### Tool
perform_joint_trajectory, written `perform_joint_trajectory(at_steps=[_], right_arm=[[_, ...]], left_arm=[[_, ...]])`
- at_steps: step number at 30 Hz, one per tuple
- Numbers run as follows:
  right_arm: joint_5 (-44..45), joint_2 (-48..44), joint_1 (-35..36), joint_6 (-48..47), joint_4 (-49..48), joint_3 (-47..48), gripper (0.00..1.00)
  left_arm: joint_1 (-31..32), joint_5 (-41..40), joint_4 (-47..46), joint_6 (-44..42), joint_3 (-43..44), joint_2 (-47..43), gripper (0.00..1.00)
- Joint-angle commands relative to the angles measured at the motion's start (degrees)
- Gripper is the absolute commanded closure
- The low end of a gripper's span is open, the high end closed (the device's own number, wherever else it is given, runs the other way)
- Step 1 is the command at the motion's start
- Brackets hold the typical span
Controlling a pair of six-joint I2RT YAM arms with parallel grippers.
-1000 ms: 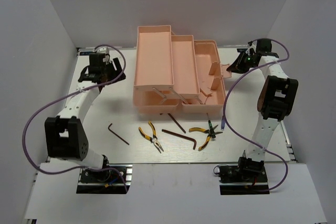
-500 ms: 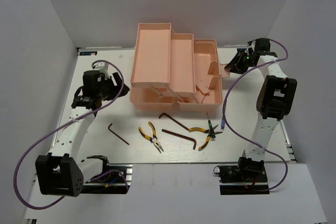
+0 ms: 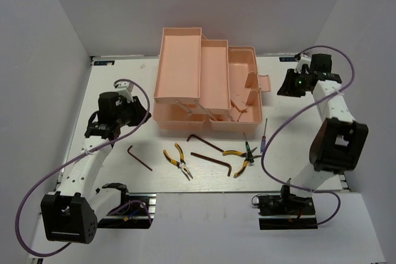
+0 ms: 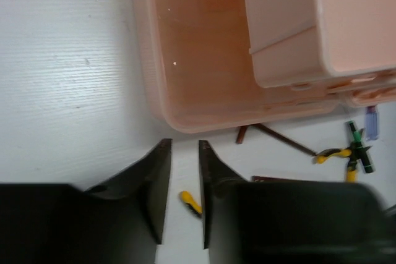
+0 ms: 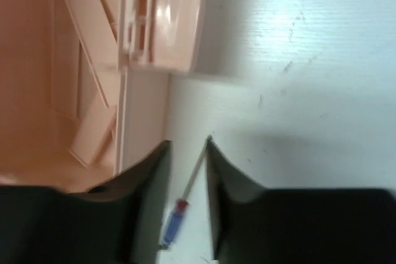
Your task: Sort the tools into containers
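Observation:
The salmon-pink toolbox (image 3: pixel 204 78) stands open with its tiered trays fanned out to the left. In front of it lie dark hex keys (image 3: pixel 139 157) (image 3: pixel 204 141) (image 3: pixel 213 162), two yellow-handled pliers (image 3: pixel 178 161) (image 3: pixel 238 159), a green screwdriver (image 3: pixel 249 149) and a blue-handled screwdriver (image 3: pixel 263 137). My left gripper (image 3: pixel 139 110) (image 4: pixel 184 145) hovers by the box's front left corner (image 4: pixel 185 47), jaws narrowly apart and empty; a yellow plier handle (image 4: pixel 190 201) shows below. My right gripper (image 3: pixel 286 85) (image 5: pixel 187 143) is right of the box (image 5: pixel 93 60), slightly open and empty, above the blue-handled screwdriver (image 5: pixel 176 217).
White walls close in the table at the back and both sides. A purple cable (image 3: pixel 278 134) loops from the right arm down over the table's right side, near the screwdrivers. Another cable (image 3: pixel 37 183) hangs along the left arm. The side latch flap (image 3: pixel 263 83) sticks out toward the right gripper.
The left arm swung from the back left down toward the box's front left corner and its jaws narrowed. The right gripper drew back to the right, away from the latch.

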State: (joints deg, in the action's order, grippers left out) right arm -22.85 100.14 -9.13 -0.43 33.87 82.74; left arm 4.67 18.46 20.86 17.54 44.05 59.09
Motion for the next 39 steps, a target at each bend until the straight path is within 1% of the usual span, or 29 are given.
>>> perform_joint_trajectory(at_steps=[1, 2, 3, 4, 5, 6, 7, 9, 10, 13, 15, 16, 17, 18, 24, 27, 28, 30, 32, 33, 36, 37, 39], right_arm=[[3.77, -12.28, -0.37, -10.91, 1.11, -8.63, 0.71], [5.08, -14.07, -0.28, -11.96, -0.02, -13.09, 0.73], [5.62, -19.14, -0.19, -13.27, -0.38, -17.39, 0.78], [7.1, -20.49, -0.19, -13.72, -0.55, -19.26, 0.78], [7.29, -21.81, -0.19, -13.99, -0.47, -23.02, 0.78], [7.47, -22.78, -0.02, -14.16, -0.64, -24.8, 0.78], [6.77, -24.88, 0.25, -14.25, -0.73, -28.21, 0.72], [6.42, -24.82, 0.77, -12.07, -1.0, -31.4, 0.66], [6.68, -23.51, 1.21, -10.92, -1.08, -32.37, 0.58], [6.5, -20.35, 2.09, -6.97, -2.31, -32.64, 0.55], [5.28, -18.41, 2.7, -5.38, -4.76, -33.08, 0.53], [5.1, -17.88, 3.84, -3.29, -5.3, -33.43, 0.51], [4.66, -15.96, 4.29, -2.74, -5.74, -33.61, 0.47], [5.09, -15.42, 5.16, -0.74, -7.31, -33.52, 0.46], [7.99, -11.37, 8.68, 2.27, -9.35, -33.61, 0.46], [12.19, -10.67, 10.88, 2.45, -10.05, -34.31, 0.49], [12.91, -10.66, 11.32, 2.53, -10.57, -34.92, 0.49], [16.15, -10.58, 11.93, 2.97, -10.58, -35.1, 0.54], [17.57, -10.84, 12.37, 3.5, -11.01, -35.8, 0.58], [18.62, -10.93, 12.46, 3.76, -11.19, -36.59, 0.62], [19.77, -10.75, 12.9, 3.86, -11.19, -37.3, 0.69], [19.69, -10.67, 12.73, 3.94, -10.93, -37.21, 0.76], [20.39, -10.4, 12.82, 4.2, -9.96, -36.86, 0.83]], left_arm=[[0.52, 3.16, -1.35, -3.3, -0.55, -1.87, 0.69], [0.52, 3.16, -1.35, -3.3, -0.55, -2.57, 0.74], [0.52, 3.16, -1.87, -3.3, -0.55, -3.1, 0.79], [1.04, 3.16, -1.88, -3.3, -1.16, -3.1, 0.81], [1.05, 3.77, -1.88, -3.3, -1.16, -3.89, 0.81], [1.05, 4.74, -2.4, -3.3, -1.68, -4.59, 0.79], [1.05, 5.35, -2.93, -3.82, -1.69, -4.6, 0.65], [1.05, 7.02, -3.54, -3.83, -1.69, -5.13, 0.46], [1.05, 7.73, -3.55, -3.83, -1.69, -5.13, 0.35], [1.05, 9.22, -4.07, -3.83, -2.22, -5.65, 0.29], [1.05, 10.01, -4.08, -3.83, -2.22, -5.65, 0.29], [1.05, 10.02, -4.08, -3.83, -2.22, -5.65, 0.28], [1.05, 10.02, -4.08, -3.83, -2.22, -6.17, 0.28], [1.05, 10.02, -4.08, -3.83, -2.22, -6.18, 0.28], [1.05, 10.63, -4.6, -3.83, -2.22, -6.18, 0.28], [1.05, 13.35, -6.35, -3.83, -2.74, -6.18, 0.28], [1.05, 15.53, -6.97, -3.83, -2.74, -6.18, 0.28], [1.05, 16.96, -8.03, -3.83, -3.36, -6.18, 0.28], [1.05, 16.96, -8.03, -3.83, -3.36, -6.18, 0.28], [1.05, 16.96, -8.03, -3.83, -3.36, -6.18, 0.28], [1.05, 16.96, -8.03, -3.83, -3.36, -6.18, 0.28], [1.05, 16.96, -8.03, -3.83, -3.36, -6.18, 0.28], [1.05, 16.96, -8.03, -3.83, -3.36, -6.18, 0.28]])
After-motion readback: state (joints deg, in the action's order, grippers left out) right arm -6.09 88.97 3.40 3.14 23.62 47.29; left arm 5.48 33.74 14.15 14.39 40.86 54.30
